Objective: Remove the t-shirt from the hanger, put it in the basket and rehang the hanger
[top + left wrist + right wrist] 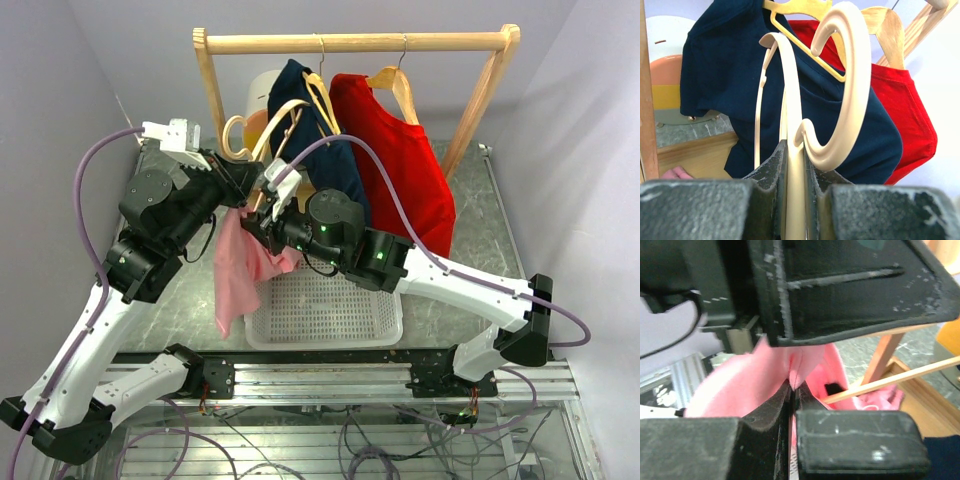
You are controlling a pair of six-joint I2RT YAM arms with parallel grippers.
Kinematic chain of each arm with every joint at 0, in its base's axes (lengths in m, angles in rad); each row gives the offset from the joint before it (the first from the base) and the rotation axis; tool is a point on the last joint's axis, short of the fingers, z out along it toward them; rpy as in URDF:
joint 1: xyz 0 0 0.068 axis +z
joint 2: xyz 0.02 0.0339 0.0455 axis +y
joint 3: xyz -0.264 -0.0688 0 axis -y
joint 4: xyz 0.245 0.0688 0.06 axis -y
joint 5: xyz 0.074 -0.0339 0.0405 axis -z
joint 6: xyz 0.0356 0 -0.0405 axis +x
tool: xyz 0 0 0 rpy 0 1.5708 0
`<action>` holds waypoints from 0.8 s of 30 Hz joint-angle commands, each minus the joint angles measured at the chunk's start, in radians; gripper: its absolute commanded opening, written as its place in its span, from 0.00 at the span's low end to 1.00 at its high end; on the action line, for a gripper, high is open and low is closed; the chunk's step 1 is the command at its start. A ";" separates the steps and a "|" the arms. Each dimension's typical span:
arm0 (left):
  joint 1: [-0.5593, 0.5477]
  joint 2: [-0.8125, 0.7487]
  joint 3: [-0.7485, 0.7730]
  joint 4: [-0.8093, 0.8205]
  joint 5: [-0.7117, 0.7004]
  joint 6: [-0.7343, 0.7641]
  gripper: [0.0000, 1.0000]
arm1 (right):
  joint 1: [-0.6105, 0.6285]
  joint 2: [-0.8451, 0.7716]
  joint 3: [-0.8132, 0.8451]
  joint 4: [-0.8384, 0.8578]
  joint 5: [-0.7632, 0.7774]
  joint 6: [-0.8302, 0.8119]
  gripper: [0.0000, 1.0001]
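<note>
A pink t-shirt hangs crumpled over the left rim of a white basket. My left gripper is shut on a cream plastic hanger, off the rail; its hook curls up in the left wrist view and the neck sits between my fingers. My right gripper is shut on a fold of the pink t-shirt, right below the left gripper. The hanger's thin wooden bar still passes through the shirt.
A wooden rail at the back carries a navy t-shirt and a red t-shirt on their hangers. The rack's slanted posts stand either side. A round striped object sits behind the rack, left.
</note>
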 commanded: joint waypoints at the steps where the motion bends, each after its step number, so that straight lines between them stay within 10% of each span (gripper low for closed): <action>1: -0.005 -0.016 -0.011 0.102 -0.066 0.001 0.07 | 0.003 -0.018 0.075 -0.026 -0.179 0.071 0.00; 12: -0.005 0.013 -0.035 0.209 -0.232 0.060 0.07 | 0.123 0.089 0.235 -0.300 -0.482 0.115 0.00; 24: -0.005 0.042 0.028 0.153 -0.243 0.136 0.07 | 0.190 -0.026 0.247 -0.352 -0.290 0.147 0.00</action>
